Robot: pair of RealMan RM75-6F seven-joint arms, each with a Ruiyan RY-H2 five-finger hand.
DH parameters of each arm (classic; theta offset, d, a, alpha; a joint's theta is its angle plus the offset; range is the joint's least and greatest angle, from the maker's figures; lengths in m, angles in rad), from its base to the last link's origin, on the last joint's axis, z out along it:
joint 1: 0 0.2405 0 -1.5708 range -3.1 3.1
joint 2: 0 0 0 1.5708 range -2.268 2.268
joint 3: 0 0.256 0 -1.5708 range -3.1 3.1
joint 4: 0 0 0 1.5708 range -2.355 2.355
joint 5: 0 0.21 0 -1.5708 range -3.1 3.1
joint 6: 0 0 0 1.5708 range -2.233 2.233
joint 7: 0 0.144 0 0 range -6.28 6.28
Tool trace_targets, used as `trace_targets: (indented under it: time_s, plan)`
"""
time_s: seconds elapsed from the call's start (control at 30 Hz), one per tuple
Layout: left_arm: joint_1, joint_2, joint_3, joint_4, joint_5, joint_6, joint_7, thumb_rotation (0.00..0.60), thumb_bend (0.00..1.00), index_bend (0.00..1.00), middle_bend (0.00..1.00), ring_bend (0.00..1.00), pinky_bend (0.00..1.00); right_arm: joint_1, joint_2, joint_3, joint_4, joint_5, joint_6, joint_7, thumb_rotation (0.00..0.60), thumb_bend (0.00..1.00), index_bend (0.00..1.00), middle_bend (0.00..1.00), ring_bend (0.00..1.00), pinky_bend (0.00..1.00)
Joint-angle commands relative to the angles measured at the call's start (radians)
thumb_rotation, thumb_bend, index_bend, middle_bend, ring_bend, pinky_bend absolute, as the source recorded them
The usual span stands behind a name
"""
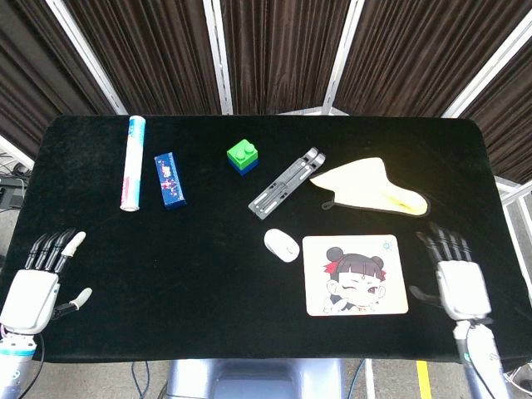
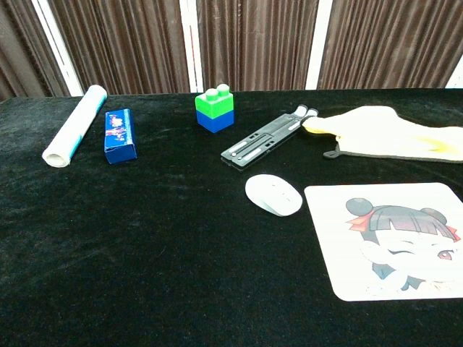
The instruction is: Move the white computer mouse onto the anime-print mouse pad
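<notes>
The white computer mouse lies on the black table just left of the anime-print mouse pad, not on it. My left hand hovers over the table's front left edge, fingers apart, holding nothing. My right hand hovers at the front right, just right of the pad, fingers spread and empty. Neither hand shows in the chest view.
A grey folding stand lies behind the mouse. A yellow cloth sits behind the pad. Further back are a green-and-blue block, a blue box and a white roll.
</notes>
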Motion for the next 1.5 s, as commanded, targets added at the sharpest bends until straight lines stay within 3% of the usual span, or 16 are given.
trace_targets:
  time_s: [0.03, 0.37, 0.7, 0.97, 1.5]
  plan:
    - [0.0, 0.009, -0.014, 0.0, -0.003, -0.018, -0.021, 0.6, 0.24, 0.0, 0.0, 0.0, 0.0, 0.071, -0.056, 0.048, -0.082, 0.047, -0.055, -0.111, 0.6, 0.06, 0.11, 0.0, 0.0, 0.0]
    - [0.0, 0.025, -0.06, 0.015, -0.016, -0.06, -0.075, 0.6, 0.23, 0.0, 0.0, 0.0, 0.0, 0.244, -0.296, 0.147, -0.083, 0.234, -0.141, -0.337, 0.6, 0.06, 0.11, 0.0, 0.0, 0.0]
    - [0.004, 0.04, -0.088, 0.029, -0.042, -0.091, -0.136, 0.6, 0.23, 0.0, 0.0, 0.0, 0.0, 0.354, -0.467, 0.196, -0.007, 0.38, -0.182, -0.402, 0.6, 0.05, 0.11, 0.0, 0.0, 0.0]
    - [0.018, 0.054, -0.095, 0.037, -0.042, -0.098, -0.154, 0.6, 0.23, 0.0, 0.0, 0.0, 0.0, 0.413, -0.577, 0.232, 0.079, 0.482, -0.181, -0.401, 0.6, 0.05, 0.11, 0.0, 0.0, 0.0]
    - [0.061, 0.13, -0.099, -0.003, -0.006, -0.075, -0.179, 0.6, 0.23, 0.0, 0.0, 0.0, 0.0, 0.462, -0.722, 0.228, 0.278, 0.545, -0.205, -0.288, 0.6, 0.05, 0.11, 0.0, 0.0, 0.0]
